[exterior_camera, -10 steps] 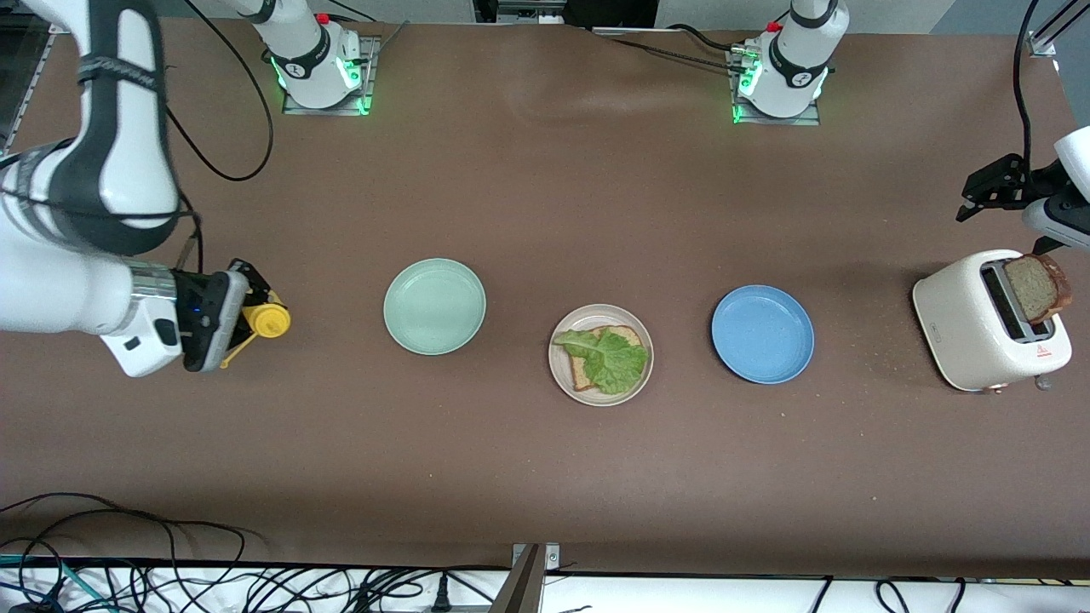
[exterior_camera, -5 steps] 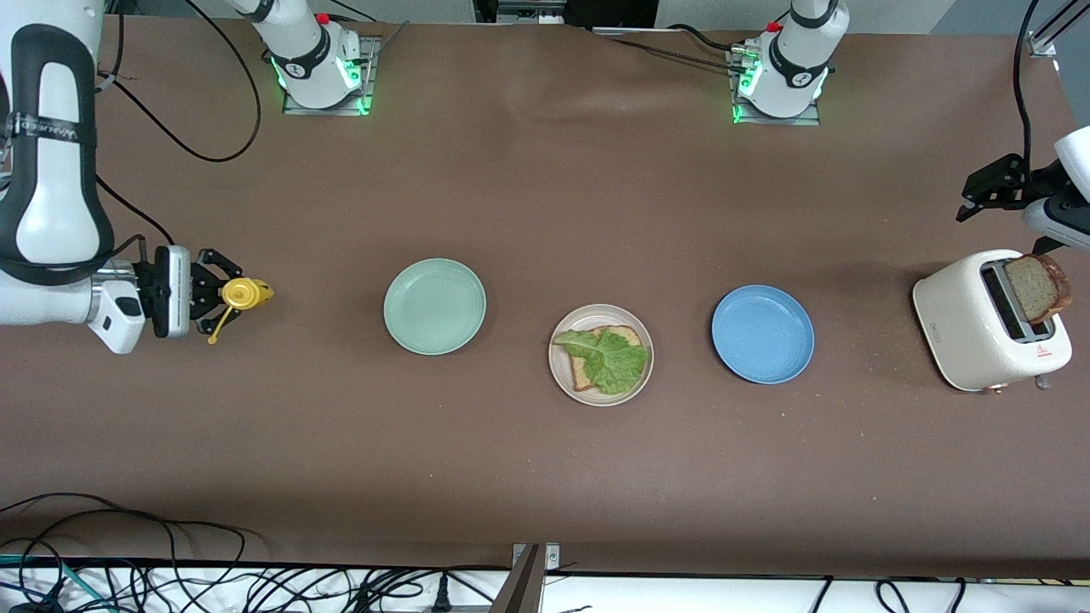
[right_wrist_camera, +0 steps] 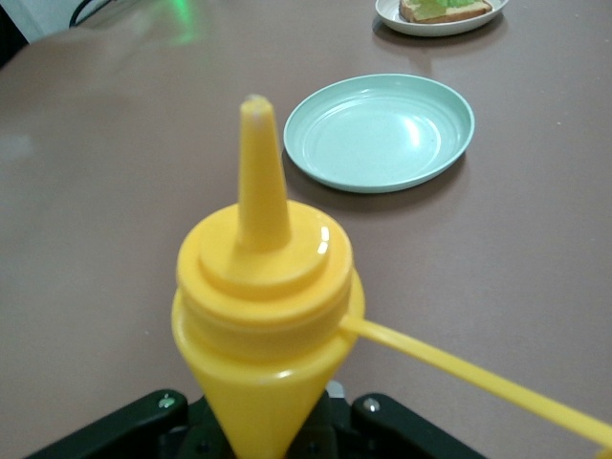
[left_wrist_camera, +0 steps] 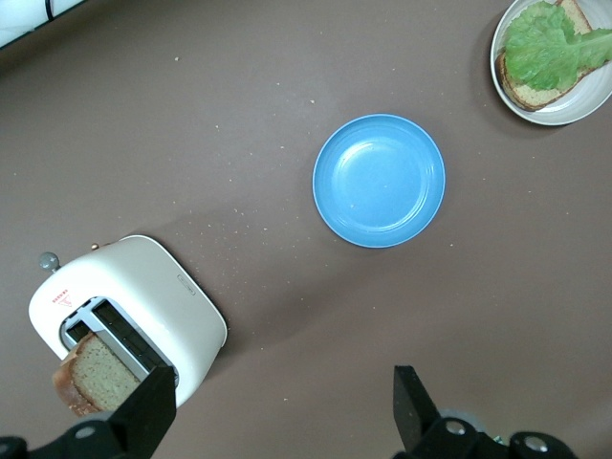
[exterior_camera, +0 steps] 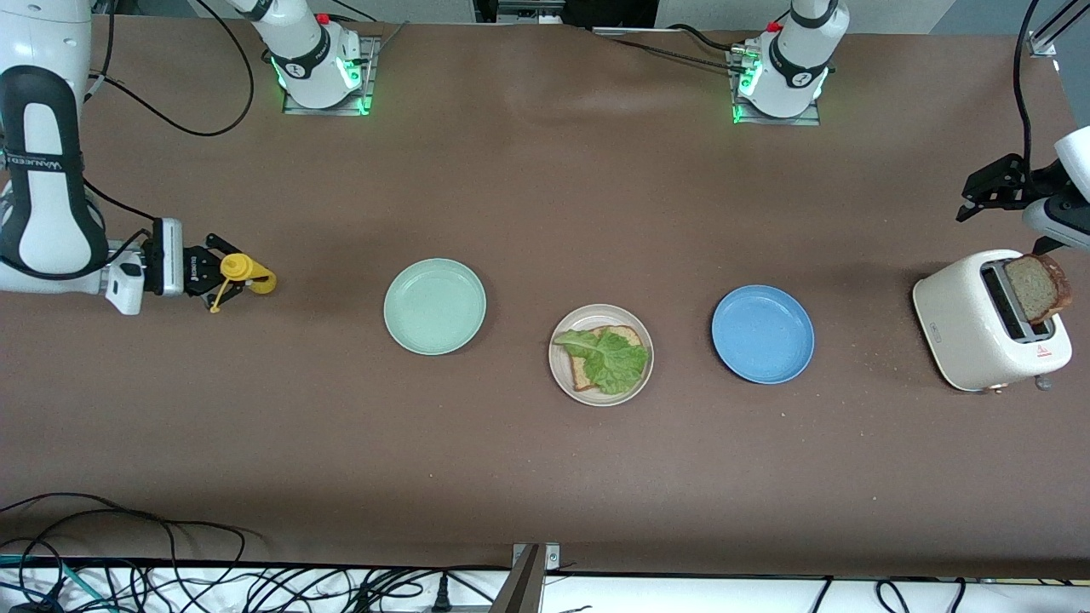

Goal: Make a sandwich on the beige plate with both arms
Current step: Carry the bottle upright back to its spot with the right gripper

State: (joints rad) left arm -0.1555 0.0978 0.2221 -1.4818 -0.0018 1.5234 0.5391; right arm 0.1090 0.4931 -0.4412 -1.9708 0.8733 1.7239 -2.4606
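Tan wholemeal bread (exterior_camera: pixel 596 362) with a darker crust lies on your beige plate (exterior_camera: pixel 559 362), a crinkly green lettuce leaf (exterior_camera: pixel 609 358) over it. That plate sits well apart from both claws, between a mint-green plate (exterior_camera: pixel 434 306) and a blue plate (exterior_camera: pixel 762 334). Your right claw (exterior_camera: pixel 223 277) is clamped on a yellow squeeze bottle (exterior_camera: pixel 247 274), over the tabletop (exterior_camera: pixel 545 196) beside the mint-green plate. Your left claw (left_wrist_camera: pixel 282 402) hangs wide over a white toaster (exterior_camera: pixel 979 328), where the second slice (exterior_camera: pixel 1035 288) stands in a slot.
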